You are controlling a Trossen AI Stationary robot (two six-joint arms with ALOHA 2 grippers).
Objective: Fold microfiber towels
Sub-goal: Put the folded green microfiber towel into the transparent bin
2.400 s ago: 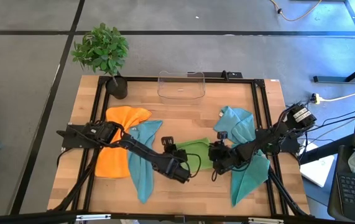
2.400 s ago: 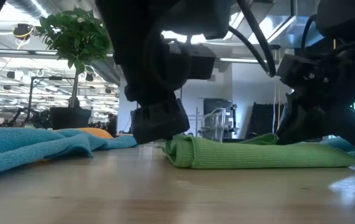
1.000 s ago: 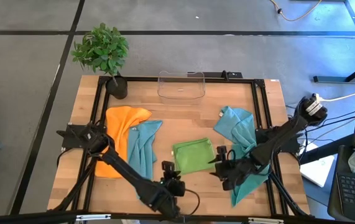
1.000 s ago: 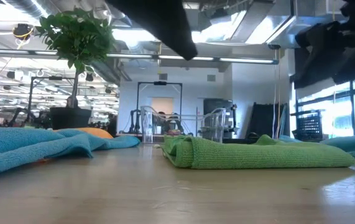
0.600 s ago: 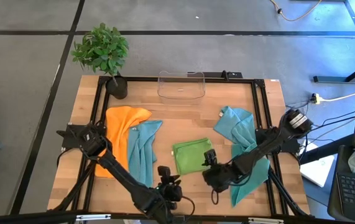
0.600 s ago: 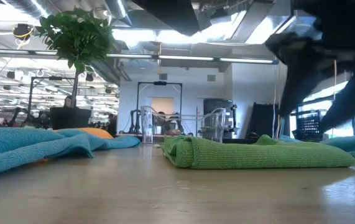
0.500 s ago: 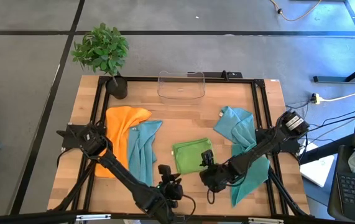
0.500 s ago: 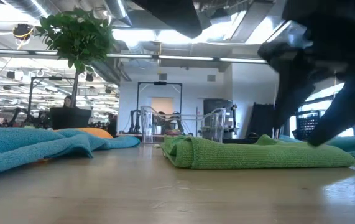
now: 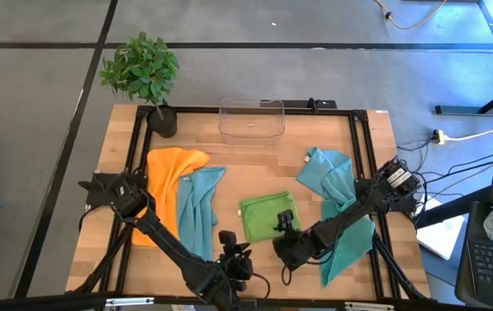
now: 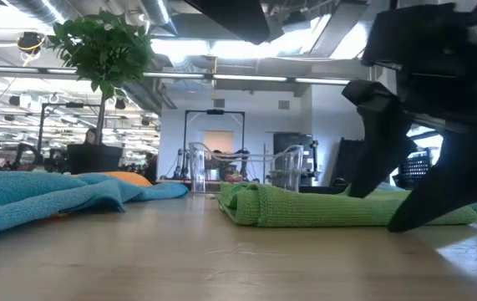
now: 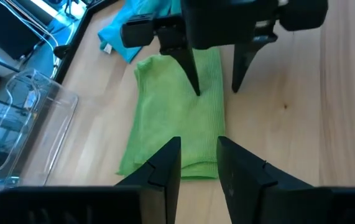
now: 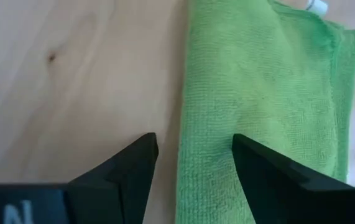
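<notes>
Your right gripper [image 9: 282, 226] has its fingers [image 12: 130, 165] spread wide, nothing between them but the near long edge of the folded green towel [image 9: 265, 216]; tips straddle that edge, one over cloth, one over bare table [image 9: 255, 160]. Whether they touch the cloth, you can't tell.

Left gripper [image 9: 231, 246] hangs just off the towel's near end, fingers [image 11: 165, 171] parted with a narrow gap, holding nothing.

Behind the right fingers, a teal towel [image 9: 346, 233] under that arm. Beyond the left fingers, another teal towel [image 9: 196, 207] beside the orange one [image 9: 164, 186]. Clear bin [image 9: 251, 117] past the green towel, well apart.
</notes>
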